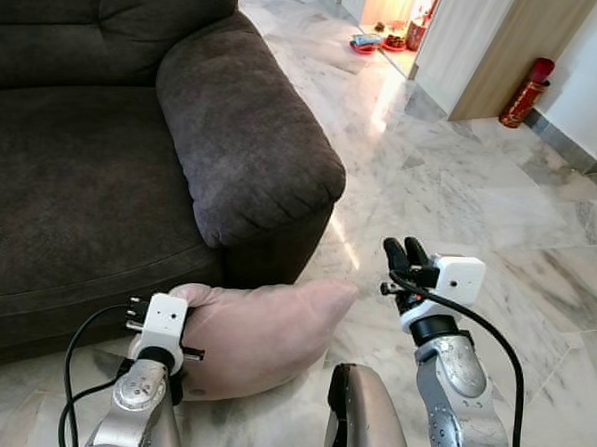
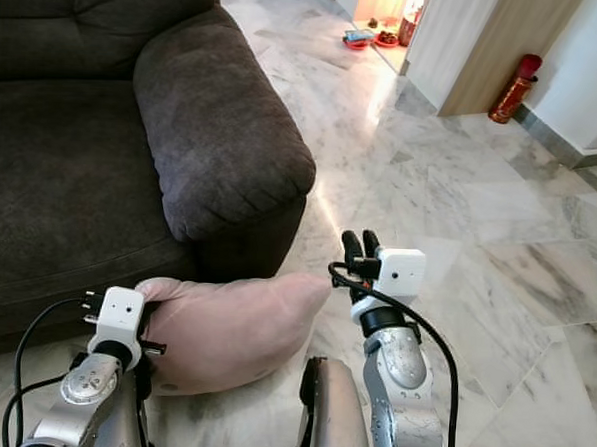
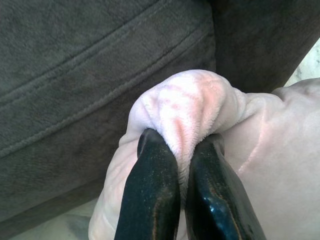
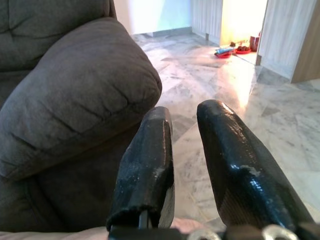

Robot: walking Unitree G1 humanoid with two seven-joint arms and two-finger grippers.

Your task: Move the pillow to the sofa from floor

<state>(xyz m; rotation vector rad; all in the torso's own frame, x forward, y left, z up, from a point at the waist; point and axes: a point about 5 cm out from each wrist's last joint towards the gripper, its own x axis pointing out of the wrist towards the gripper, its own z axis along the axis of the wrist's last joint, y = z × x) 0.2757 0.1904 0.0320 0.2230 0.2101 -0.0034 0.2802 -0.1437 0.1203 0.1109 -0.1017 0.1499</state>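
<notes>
Left eye view: dark sofa (image 1: 91,163) just ahead of the left jaws only; pink pillow (image 1: 258,332) on the marble floor (image 1: 460,192) against it. Left gripper (image 3: 182,150) pinches a pillow corner tight; right gripper (image 4: 185,150) slightly parted, holding nothing.

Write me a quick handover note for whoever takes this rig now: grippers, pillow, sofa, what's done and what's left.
Left gripper: shut on a pinched corner of the pink pillow.
Right gripper: holds nothing, fingers slightly apart, raised beside the pillow's far end, near the sofa armrest.
Pillow: low at the foot of the dark sofa, below the seat front; whether it still touches the marble floor is unclear.
Done: left-hand grasp.
Left: lift the pillow, carry it over the seat edge, release it on the cushion.
</notes>
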